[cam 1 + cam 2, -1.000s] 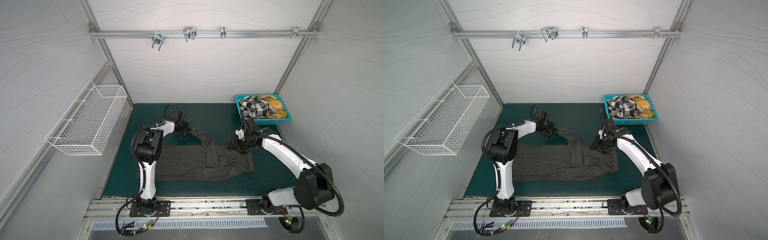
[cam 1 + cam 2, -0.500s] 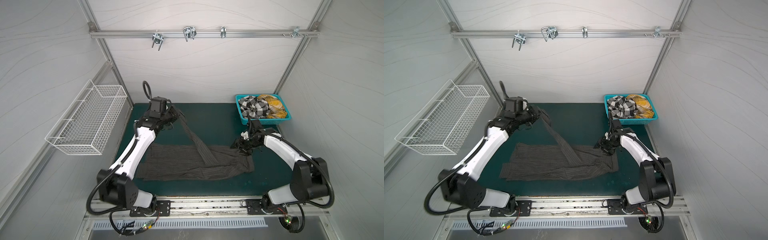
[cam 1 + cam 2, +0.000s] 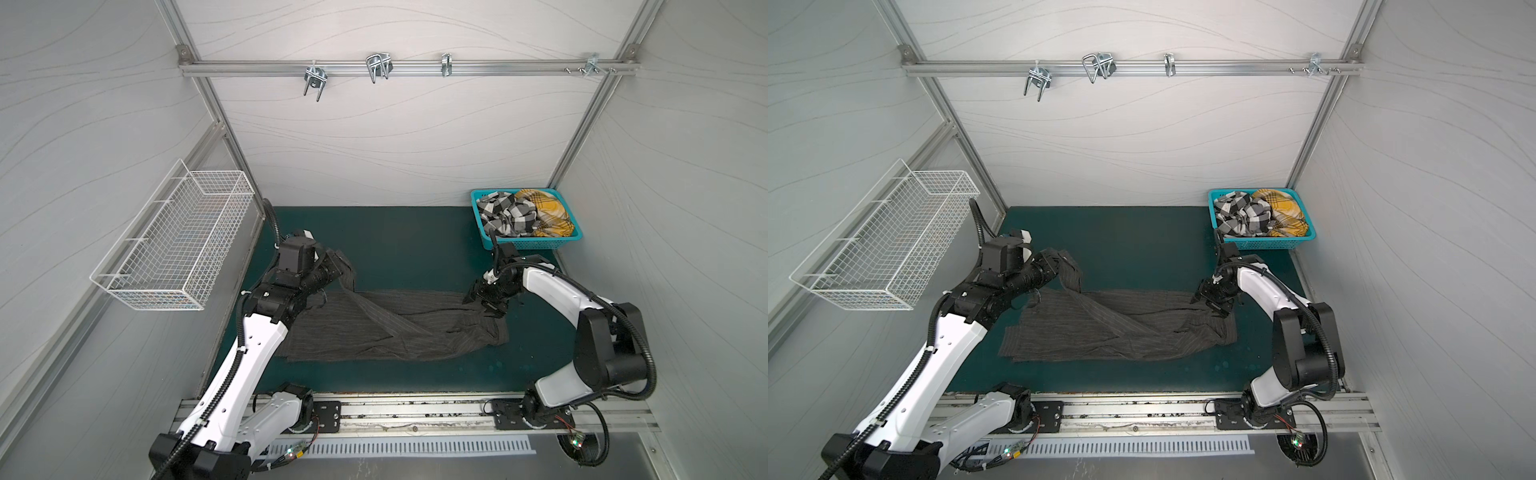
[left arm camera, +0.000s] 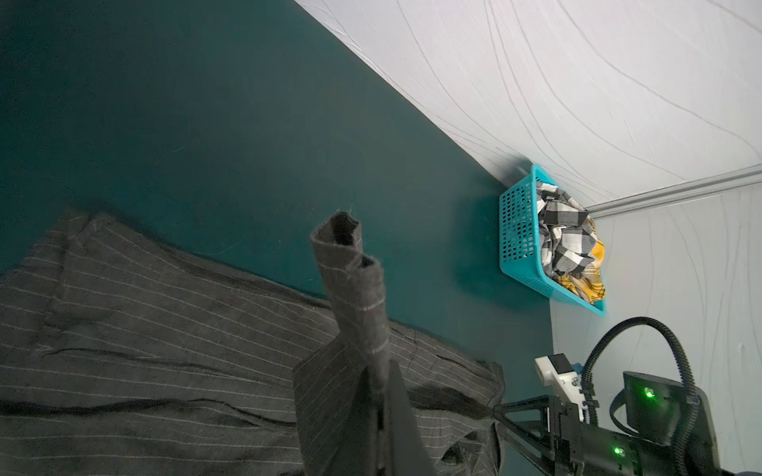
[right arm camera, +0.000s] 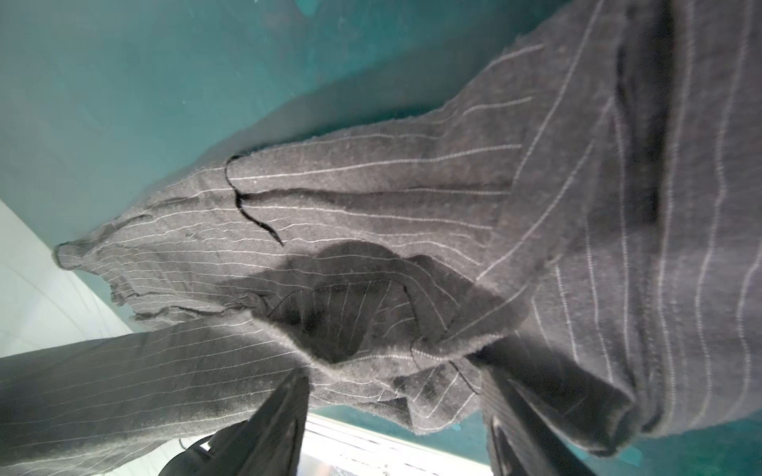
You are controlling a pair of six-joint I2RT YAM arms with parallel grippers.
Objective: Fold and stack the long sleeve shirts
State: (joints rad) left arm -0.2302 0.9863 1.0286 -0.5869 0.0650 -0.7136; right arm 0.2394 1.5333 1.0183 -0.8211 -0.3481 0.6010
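Observation:
A charcoal pinstriped long sleeve shirt [image 3: 395,328] [image 3: 1121,328] lies spread across the green mat. My left gripper [image 3: 338,266] [image 3: 1061,264] [image 4: 383,412] is shut on one of its sleeves [image 4: 354,288], held up off the mat at the shirt's far left. My right gripper [image 3: 484,301] [image 3: 1210,301] [image 5: 393,373] stands open at the shirt's far right corner, with a loose cloth edge [image 5: 433,354] lying between its spread fingers. A black-and-white checked shirt [image 3: 507,216] and a mustard plaid shirt [image 3: 548,212] lie crumpled in the basket.
The teal lattice basket [image 3: 532,242] [image 3: 1258,243] [image 4: 515,230] stands at the mat's far right corner, just behind my right arm. A white wire basket [image 3: 178,245] hangs on the left wall. Bare green mat [image 3: 407,237] lies behind the shirt.
My left gripper has carried the sleeve leftward, up and then back down a little. The right gripper's jaws have spread apart at the shirt's right corner.

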